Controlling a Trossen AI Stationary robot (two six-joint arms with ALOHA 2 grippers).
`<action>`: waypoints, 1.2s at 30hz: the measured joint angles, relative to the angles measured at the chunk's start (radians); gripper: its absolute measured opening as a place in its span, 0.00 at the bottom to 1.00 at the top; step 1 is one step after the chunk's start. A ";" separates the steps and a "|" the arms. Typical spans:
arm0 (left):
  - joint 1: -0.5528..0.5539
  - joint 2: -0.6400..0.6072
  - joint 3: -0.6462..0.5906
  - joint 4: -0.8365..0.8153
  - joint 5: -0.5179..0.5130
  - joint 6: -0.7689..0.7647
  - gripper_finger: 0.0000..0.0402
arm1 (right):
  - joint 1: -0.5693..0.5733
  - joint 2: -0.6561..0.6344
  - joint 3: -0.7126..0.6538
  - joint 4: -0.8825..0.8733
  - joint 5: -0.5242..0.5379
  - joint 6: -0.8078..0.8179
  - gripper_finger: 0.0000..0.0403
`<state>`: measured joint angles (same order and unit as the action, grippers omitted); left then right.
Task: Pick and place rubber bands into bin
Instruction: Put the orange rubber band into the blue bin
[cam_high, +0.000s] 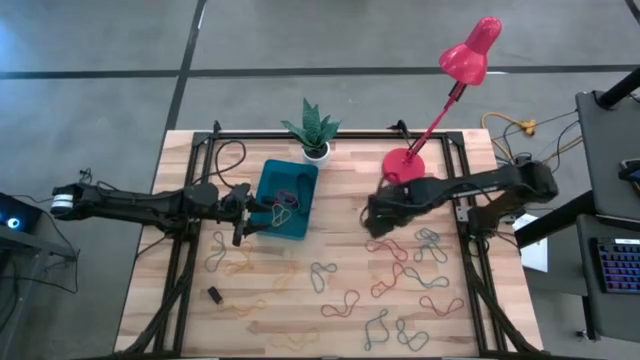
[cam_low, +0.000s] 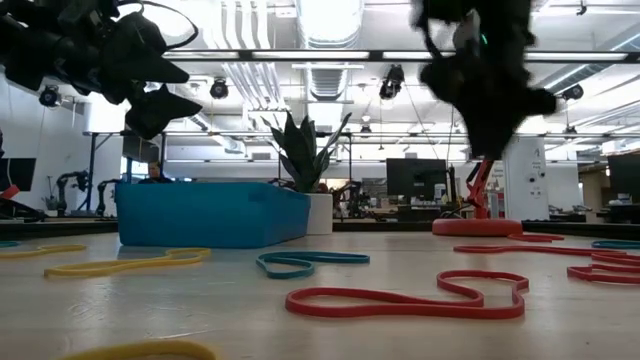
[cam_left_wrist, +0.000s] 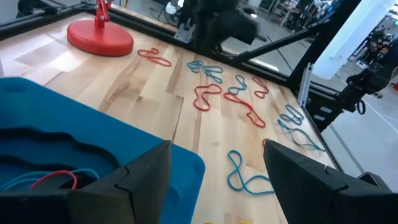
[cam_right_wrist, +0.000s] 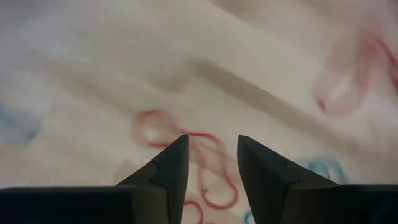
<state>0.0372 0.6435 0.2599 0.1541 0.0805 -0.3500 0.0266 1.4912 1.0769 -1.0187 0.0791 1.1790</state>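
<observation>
Rubber bands (cam_high: 400, 275) lie scattered over the counter (cam_high: 340, 335) from four to eight o'clock; a few sit inside the teal bin (cam_high: 287, 199) near ten. Left hand (cam_high: 240, 228), spread and empty, hovers at the bin's near edge. Right hand (cam_right_wrist: 211, 168), fingers parted, hangs over a red loop (cam_right_wrist: 205, 162). No readable writing.

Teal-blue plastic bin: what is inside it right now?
The shallow teal-blue rectangular plastic bin holds a few thin rubber bands, red and blue ones showing in the left wrist view. The bin's near wall hides part of its floor there.
</observation>
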 joint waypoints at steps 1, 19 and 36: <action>0.000 0.002 0.000 0.001 0.000 0.000 0.60 | -0.017 -0.022 -0.045 -0.003 -0.007 0.110 0.32; 0.000 0.004 0.001 0.003 0.004 -0.004 0.60 | -0.329 -0.015 -0.283 0.113 0.187 0.544 0.40; 0.000 0.002 0.001 0.004 0.004 -0.010 0.60 | -0.431 0.147 -0.279 0.206 0.204 0.470 0.37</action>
<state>0.0376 0.6453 0.2607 0.1581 0.0841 -0.3595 -0.4042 1.6386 0.7982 -0.8124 0.2830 1.6493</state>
